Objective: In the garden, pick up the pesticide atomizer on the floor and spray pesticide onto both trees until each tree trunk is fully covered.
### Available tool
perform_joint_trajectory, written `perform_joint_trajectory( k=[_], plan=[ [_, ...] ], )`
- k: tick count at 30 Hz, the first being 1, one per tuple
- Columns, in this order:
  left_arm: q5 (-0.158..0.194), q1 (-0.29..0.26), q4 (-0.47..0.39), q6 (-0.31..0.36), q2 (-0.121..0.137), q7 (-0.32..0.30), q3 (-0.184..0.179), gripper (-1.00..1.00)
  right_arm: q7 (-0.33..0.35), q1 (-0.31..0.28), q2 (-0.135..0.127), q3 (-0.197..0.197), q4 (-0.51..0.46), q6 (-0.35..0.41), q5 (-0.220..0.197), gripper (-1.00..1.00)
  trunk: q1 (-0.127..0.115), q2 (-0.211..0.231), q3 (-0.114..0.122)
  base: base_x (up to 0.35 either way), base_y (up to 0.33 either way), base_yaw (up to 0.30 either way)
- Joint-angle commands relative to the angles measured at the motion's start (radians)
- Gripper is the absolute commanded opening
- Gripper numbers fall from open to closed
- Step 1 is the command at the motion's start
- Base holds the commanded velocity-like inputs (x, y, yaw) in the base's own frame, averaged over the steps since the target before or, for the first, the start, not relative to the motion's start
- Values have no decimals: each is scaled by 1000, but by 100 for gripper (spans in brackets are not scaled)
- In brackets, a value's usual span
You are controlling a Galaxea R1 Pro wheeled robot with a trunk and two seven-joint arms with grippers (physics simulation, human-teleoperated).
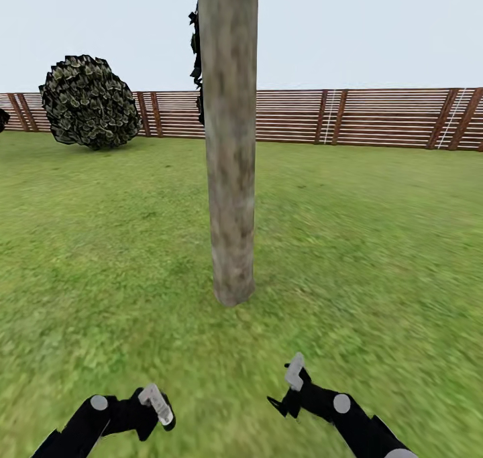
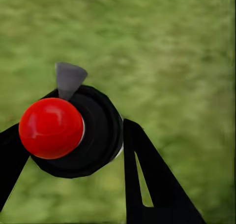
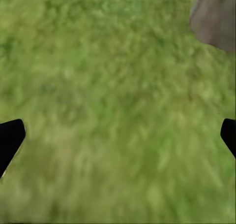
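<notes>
the pesticide atomizer (image 2: 71,135) is already picked up, it's clamped between the fingers of the left gripper (image 1: 155,404), and in the left wrist view a red ball top, a black round body and a little grey nozzle can be made out over blurry grass, so the pickup part looks done. the right gripper (image 1: 290,385) is held wide apart with nothing in it, just lawn seen between its black fingertips (image 3: 11,138) plus a grey-tan patch at the frame's corner that's probably the base of the trunk. one tree trunk (image 1: 229,143) is stood straight ahead on the floor (image 1: 369,243), close in front of both arms, mottled grey-tan and looking totally bare, no white specks of mist can be spotted on it anywhere. so spraying seems not yet started, and both trunks are judged still left to cover. a round dark shrub (image 1: 89,101) and the brown slat fence (image 1: 376,117) are sat well behind
</notes>
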Motion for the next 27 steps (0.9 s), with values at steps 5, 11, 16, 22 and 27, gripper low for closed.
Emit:
perform_joint_trajectory(
  k=[5, 11, 16, 22, 27],
  plan=[
    [-144, -39, 3, 0, 2, -162, -3, -100, 197, -44, 10, 6, -10, 11, 16, 100, 0, 0, -1, 0, 0, 0],
    [-202, -46, -12, 1, 4, -238, -9, -100, 277, -50, 31, 6, -26, 13, 20, 100, 0, 0, -1, 0, 0, 0],
    [-217, -50, -25, -2, 3, -236, -10, -100, 277, -49, 24, 7, -29, 14, 19, 100, 0, 0, -1, 0, 0, 0],
    [-253, -53, -37, 2, -2, -237, -9, -100, 277, -50, 17, 5, -30, 17, 18, 100, 0, 0, -1, 0, 0, 0],
    [-277, -75, -53, 25, -11, -227, -6, -100, 277, -49, 16, 4, -29, 16, 18, 100, 0, 0, -1, 0, 0, 0]
  ],
)
